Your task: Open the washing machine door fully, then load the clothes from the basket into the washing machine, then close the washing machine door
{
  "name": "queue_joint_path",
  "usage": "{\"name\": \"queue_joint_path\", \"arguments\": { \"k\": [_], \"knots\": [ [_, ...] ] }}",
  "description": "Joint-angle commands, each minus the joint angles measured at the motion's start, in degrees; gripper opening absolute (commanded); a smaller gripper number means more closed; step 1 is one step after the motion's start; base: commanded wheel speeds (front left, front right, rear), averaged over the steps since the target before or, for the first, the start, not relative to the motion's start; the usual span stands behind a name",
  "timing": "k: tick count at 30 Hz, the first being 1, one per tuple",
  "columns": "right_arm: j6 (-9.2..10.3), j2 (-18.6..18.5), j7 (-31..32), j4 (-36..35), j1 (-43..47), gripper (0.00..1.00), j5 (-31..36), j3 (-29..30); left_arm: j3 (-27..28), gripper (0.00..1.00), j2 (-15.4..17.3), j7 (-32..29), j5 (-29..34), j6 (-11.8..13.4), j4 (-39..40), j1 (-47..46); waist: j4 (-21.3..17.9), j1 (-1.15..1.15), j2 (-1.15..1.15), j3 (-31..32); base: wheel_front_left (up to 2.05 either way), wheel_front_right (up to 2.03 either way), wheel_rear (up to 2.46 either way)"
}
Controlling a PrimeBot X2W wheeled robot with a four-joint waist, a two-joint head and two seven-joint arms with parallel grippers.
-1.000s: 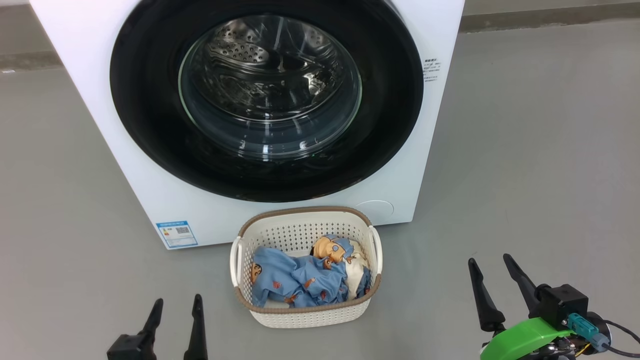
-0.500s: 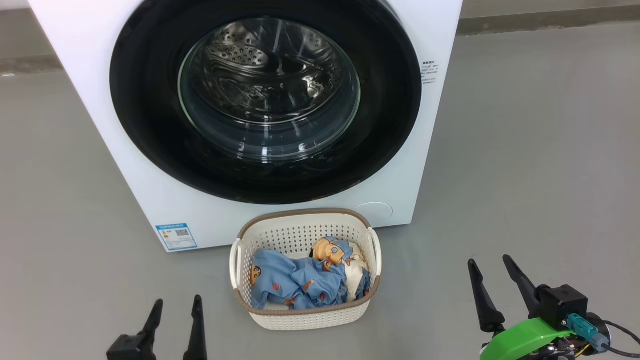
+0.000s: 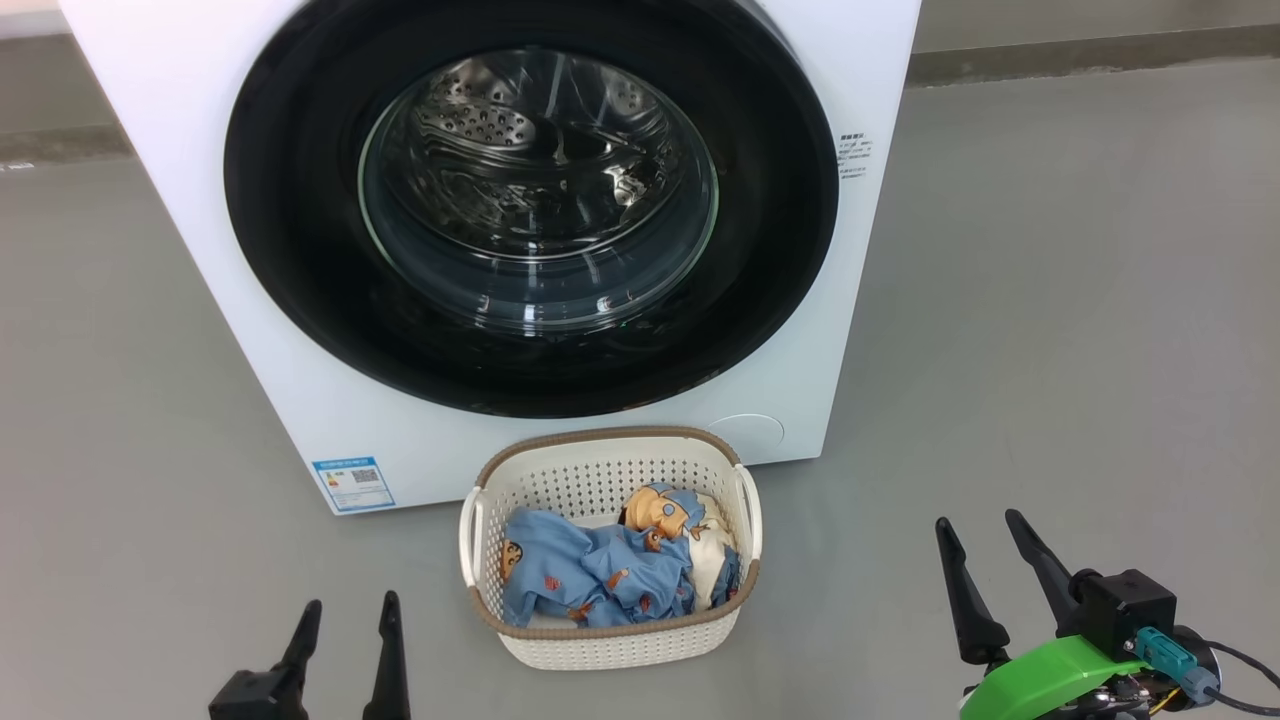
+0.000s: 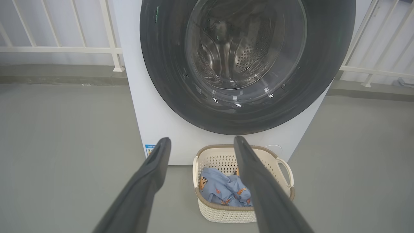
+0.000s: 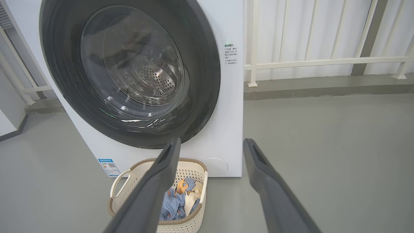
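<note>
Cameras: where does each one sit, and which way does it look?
Head view: on the head, looking forward and down at the washing machine, its closed door and the basket of clothes; left jaws and right jaws, open, at the bottom corners.
Left wrist view: on the left wrist, facing the door along the left jaws.
Right wrist view: on the right wrist, facing the door from the right, along the right jaws.
Shared: all three see door, basket and clothes.
</note>
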State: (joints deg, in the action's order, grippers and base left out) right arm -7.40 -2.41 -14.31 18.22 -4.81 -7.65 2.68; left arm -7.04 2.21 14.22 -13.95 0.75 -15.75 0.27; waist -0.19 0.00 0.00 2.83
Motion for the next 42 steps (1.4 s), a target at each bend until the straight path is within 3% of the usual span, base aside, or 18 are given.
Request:
{"name": "queue_joint_path", "arguments": {
  "k": [1, 10, 42],
  "knots": [
    [-0.09, -0.5, -0.7, -1.5, -2.2, 1.00, -0.3, -1.6, 2.0, 1.00, 0.7, 0.8, -0.1, 0.0, 1.2, -1.4, 0.0, 0.00, 0.00, 0.0, 0.00, 0.00, 0.00],
    [-0.09, -0.5, -0.7, -1.6, -2.1, 1.00, 0.0, -1.7, 1.8, 1.00, 0.7, 0.8, 1.6, 0.2, 1.3, -1.2, 0.0, 0.00, 0.00, -0.2, 0.00, 0.00, 0.00],
    [-0.09, -0.5, -0.7, -1.7, -2.7, 1.00, 0.3, -1.9, 2.6, 1.00, 0.7, 0.8, -3.2, -1.8, 2.5, -1.8, -0.1, 0.00, 0.00, -1.2, 0.07, 0.07, -0.14]
  ]
}}
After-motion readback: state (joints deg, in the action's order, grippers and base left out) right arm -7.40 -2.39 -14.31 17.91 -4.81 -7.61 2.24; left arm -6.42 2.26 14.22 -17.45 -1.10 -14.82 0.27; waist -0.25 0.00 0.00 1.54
